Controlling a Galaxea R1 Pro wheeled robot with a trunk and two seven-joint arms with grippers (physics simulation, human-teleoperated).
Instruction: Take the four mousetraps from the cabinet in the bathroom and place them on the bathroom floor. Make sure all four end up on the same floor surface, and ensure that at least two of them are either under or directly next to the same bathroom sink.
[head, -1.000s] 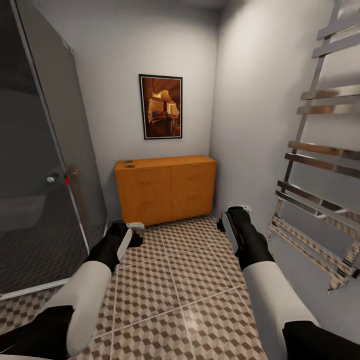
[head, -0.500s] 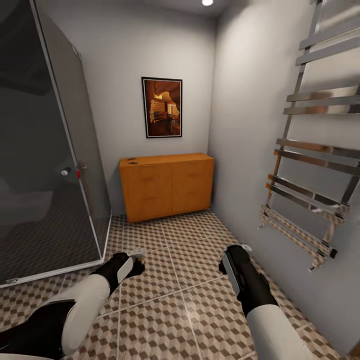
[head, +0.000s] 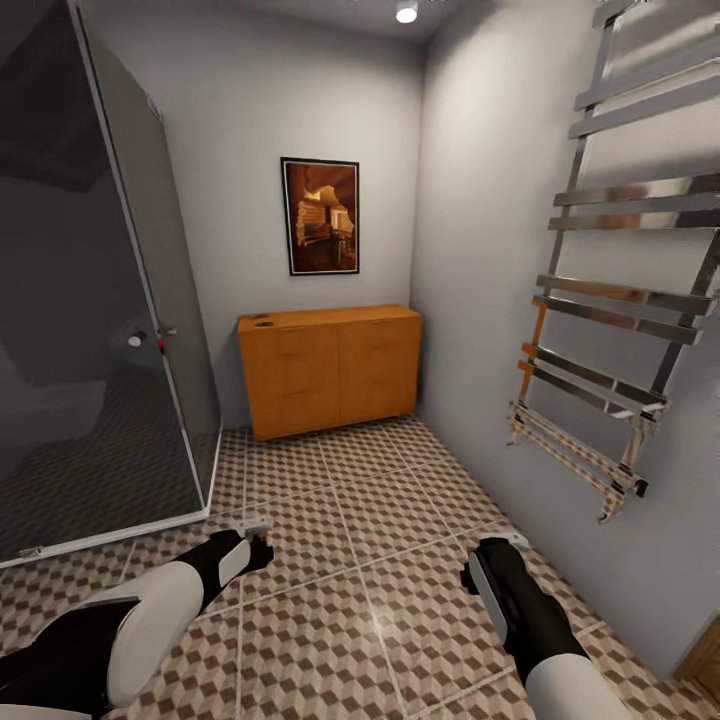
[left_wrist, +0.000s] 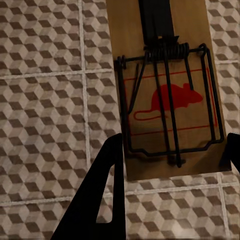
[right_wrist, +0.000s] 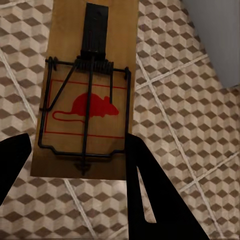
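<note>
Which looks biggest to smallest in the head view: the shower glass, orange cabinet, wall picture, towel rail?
1. Shower glass, though it is nearest the camera, which inflates it.
2. Towel rail, also near, cut off by the frame edge.
3. Cabinet, at the far wall.
4. Wall picture, clearly smallest.

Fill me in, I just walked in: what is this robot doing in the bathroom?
It is carrying two mousetraps, one per arm. The left gripper is shut on one mousetrap, the right gripper on another mousetrap, both held above the cube-patterned bathroom floor. The orange cabinet stands against the far wall.
</note>
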